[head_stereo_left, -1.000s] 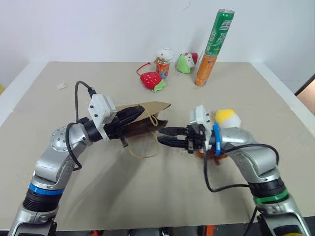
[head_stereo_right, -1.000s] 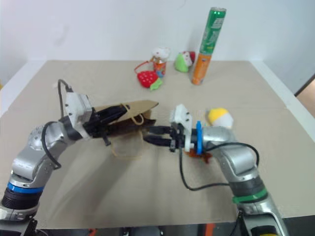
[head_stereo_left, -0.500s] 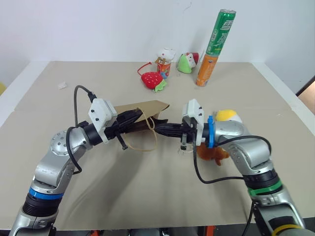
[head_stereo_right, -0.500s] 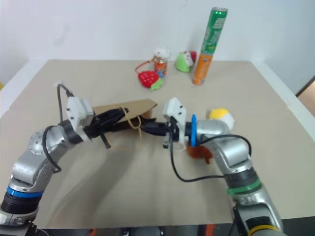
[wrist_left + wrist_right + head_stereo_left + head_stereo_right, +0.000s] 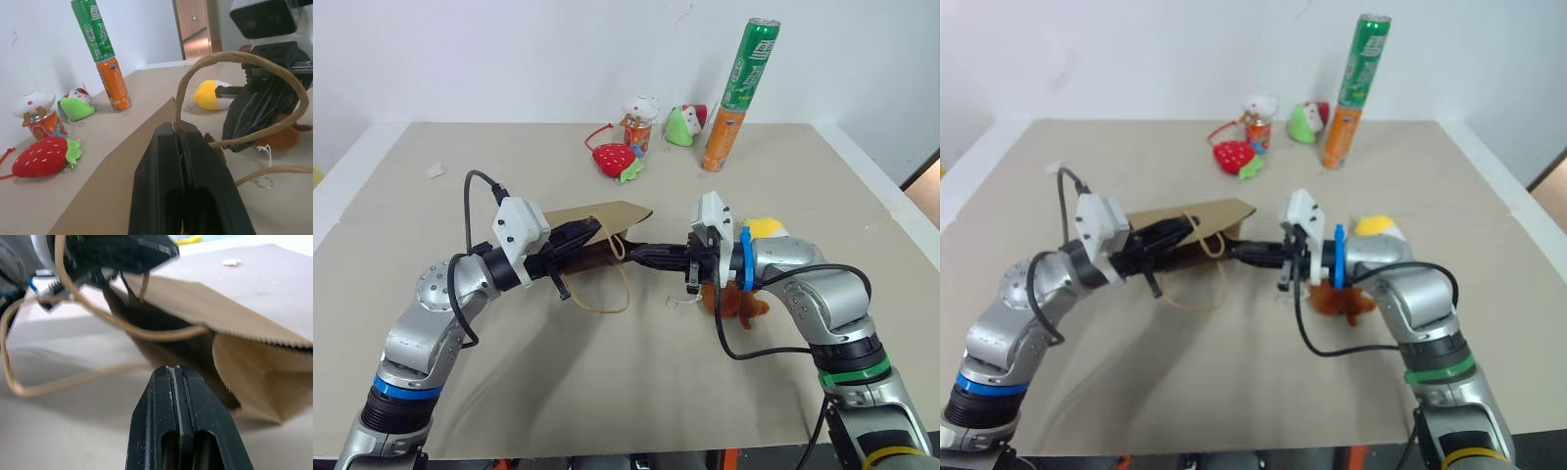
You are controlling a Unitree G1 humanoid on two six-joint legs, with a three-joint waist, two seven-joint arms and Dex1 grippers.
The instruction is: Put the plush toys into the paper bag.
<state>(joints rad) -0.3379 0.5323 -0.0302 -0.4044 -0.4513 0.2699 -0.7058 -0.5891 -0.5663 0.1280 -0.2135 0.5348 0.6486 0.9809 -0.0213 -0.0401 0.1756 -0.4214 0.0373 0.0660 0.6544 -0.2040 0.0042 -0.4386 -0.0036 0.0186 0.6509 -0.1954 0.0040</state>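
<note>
The brown paper bag [image 5: 607, 213] lies on its side mid-table with its mouth toward my right arm. My left gripper [image 5: 592, 233] is shut on the bag's upper rim, where a tan cord handle [image 5: 234, 58] loops out. Pointing left, my right gripper [image 5: 641, 257] is shut with its tip at the bag's mouth [image 5: 166, 333]; I cannot tell whether it pinches paper. The brown plush toy [image 5: 739, 305] lies under my right forearm with its key ring [image 5: 677, 302] on the table. Just behind that arm rests the yellow-and-white egg toy [image 5: 766, 229].
At the back stand a red strawberry plush [image 5: 613, 157], a small can topped by a white toy [image 5: 641, 125], a green plush [image 5: 681, 124], and a green can stacked on an orange can [image 5: 722, 139]. A white scrap [image 5: 434, 170] lies far left.
My right gripper's fingers have shut and its tip has come up to the bag's mouth. The left gripper keeps its hold on the rim and has stayed in place.
</note>
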